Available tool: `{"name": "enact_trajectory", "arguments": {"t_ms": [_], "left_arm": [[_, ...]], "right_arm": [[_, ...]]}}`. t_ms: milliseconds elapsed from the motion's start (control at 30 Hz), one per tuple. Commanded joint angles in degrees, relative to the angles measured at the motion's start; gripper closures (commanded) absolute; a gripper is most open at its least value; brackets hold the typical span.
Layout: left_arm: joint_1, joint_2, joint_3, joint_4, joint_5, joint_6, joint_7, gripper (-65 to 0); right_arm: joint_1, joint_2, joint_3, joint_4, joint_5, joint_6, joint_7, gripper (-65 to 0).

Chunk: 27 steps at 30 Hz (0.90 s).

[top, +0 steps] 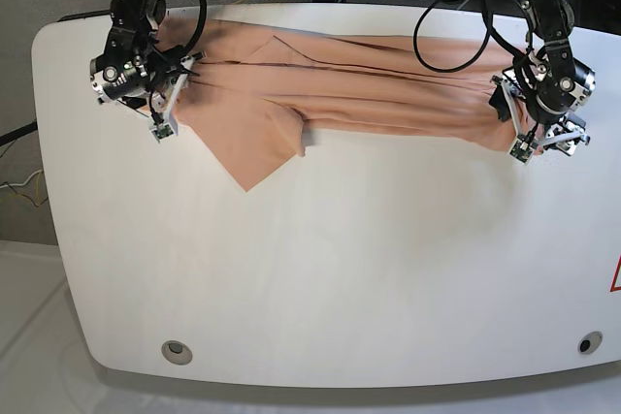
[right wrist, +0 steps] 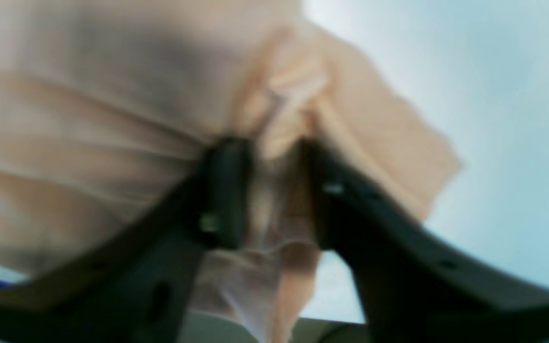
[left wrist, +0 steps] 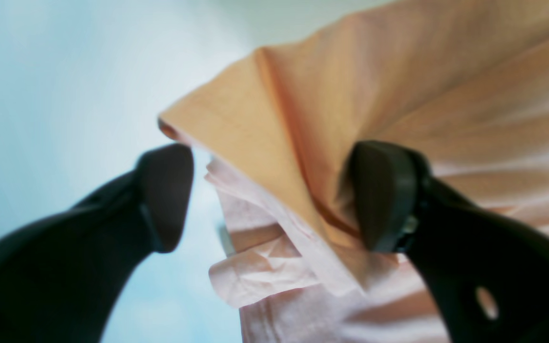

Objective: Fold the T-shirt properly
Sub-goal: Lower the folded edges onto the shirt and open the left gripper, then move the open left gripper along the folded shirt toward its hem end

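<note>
My left gripper (left wrist: 274,195) stands with its fingers wide apart; one pad (left wrist: 384,195) touches the T-shirt (left wrist: 398,95), the other is clear of it, so nothing is clamped. A bunched corner of the peach cloth lies in the gap between them. My right gripper (right wrist: 274,190) has its fingers a little apart with a gathered fold of the T-shirt between them; that view is blurred, so I cannot tell whether they press the cloth or only flank it. The T-shirt (top: 340,84) lies stretched along the far edge of the white table (top: 340,278), one of my grippers at each of its ends.
</note>
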Motion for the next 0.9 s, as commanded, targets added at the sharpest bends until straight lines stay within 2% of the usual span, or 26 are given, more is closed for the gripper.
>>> {"name": "enact_trajectory", "arguments": {"t_ms": [0, 67, 333, 567, 867], "left_arm": [[-0.67, -0.69, -0.41, 1.05, 0.36, 0.53, -0.47, -51.1], [-0.67, -0.69, -0.41, 1.05, 0.44, 0.53, -0.47, -51.1], [-0.75, -0.95, -0.41, 1.14, 1.06, 0.53, -0.47, -51.1], [-3.13, -0.78, -0.41, 1.23, 9.24, 0.53, -0.47, -51.1], [-5.50, -0.95, -0.41, 1.23, 15.21, 0.53, -0.56, -51.1]], "right_arm": [[-0.34, 0.17, 0.00, 0.12, -0.60, 0.10, -1.74, -30.7], [-0.43, 0.17, 0.00, 0.21, -0.60, 0.10, -1.74, -32.8], [-0.43, 0.17, 0.00, 0.30, -0.60, 0.10, -1.74, -28.5], [-0.34, 0.17, -0.09, 0.30, -0.60, 0.10, -1.74, -27.2], [-0.34, 0.00, -0.09, 0.30, -0.60, 0.10, -1.74, -27.2]]}}
